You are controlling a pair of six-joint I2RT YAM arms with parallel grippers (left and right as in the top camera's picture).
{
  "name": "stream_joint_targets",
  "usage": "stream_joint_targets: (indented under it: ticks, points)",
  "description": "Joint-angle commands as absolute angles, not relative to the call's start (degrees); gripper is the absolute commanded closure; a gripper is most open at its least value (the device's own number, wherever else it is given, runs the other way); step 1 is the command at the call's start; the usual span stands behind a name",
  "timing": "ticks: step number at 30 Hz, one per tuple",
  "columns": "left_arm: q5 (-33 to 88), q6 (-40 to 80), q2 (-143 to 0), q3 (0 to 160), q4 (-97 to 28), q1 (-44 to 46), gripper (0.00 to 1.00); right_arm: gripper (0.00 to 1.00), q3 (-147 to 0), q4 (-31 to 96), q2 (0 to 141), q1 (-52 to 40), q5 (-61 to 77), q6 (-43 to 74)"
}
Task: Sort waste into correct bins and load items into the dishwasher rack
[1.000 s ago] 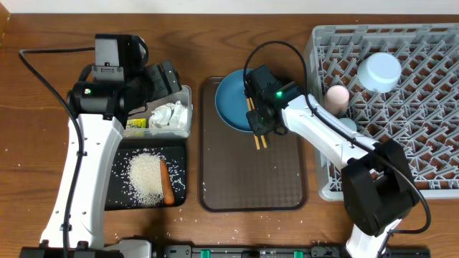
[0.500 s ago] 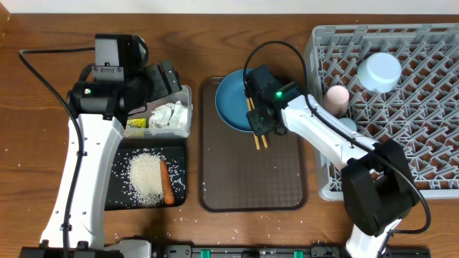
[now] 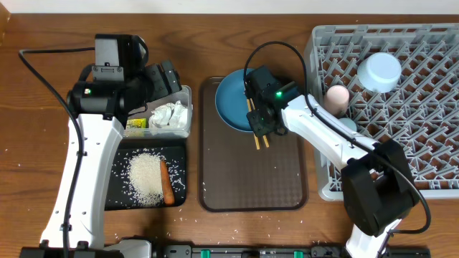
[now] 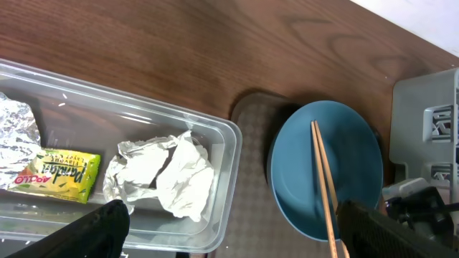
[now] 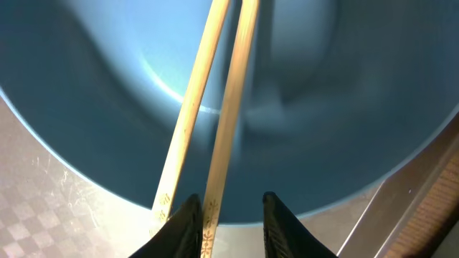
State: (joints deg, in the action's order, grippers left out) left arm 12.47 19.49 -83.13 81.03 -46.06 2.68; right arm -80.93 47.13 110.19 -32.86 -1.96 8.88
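the wooden chopsticks (image 4: 322,172) lie across the dark blue plate (image 3: 231,107) at the far end of the brown serving tray (image 3: 251,179). the right gripper (image 5: 231,215) straddles one stick, but a firm hold cannot be told. loading looks in hand: next, pinch both sticks and carry them right to the dishwasher rack (image 3: 430,143). the left gripper (image 4: 240,228) gapes over the clear tub (image 4: 215,136), where a wrapper (image 4: 57,172) seems to read "apollo".

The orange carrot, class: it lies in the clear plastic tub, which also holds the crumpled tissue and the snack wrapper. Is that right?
Not quite. The orange carrot lies in the black tray, beside the rice, not in the clear plastic tub. The tub does hold the crumpled tissue and the snack wrapper. The overhead view shows this.
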Motion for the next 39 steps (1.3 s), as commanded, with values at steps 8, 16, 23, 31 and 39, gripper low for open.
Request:
stream_joint_targets:
  ticks: [8,16,23,31,39]
  points:
    - [11.9,19.5,-82.3,81.2,-46.1,2.4,0.05,0.74,-80.5,47.3,110.7,-33.8,-1.4,9.8]
    - [11.9,19.5,-82.3,81.2,-46.0,2.4,0.05,0.74,-80.5,47.0,110.7,-34.2,-1.1,10.7]
    - [11.9,19.5,-82.3,81.2,-46.0,2.4,0.05,0.75,-80.5,46.7,110.8,-34.2,-1.3,10.7]
    - [11.9,19.5,-82.3,81.2,-46.1,2.4,0.05,0.75,-80.1,45.3,110.8,-34.2,-1.3,11.8]
    - [11.9,19.5,-82.3,81.2,-46.0,2.4,0.05,0.75,-78.5,42.0,110.8,-34.2,-1.3,11.7]
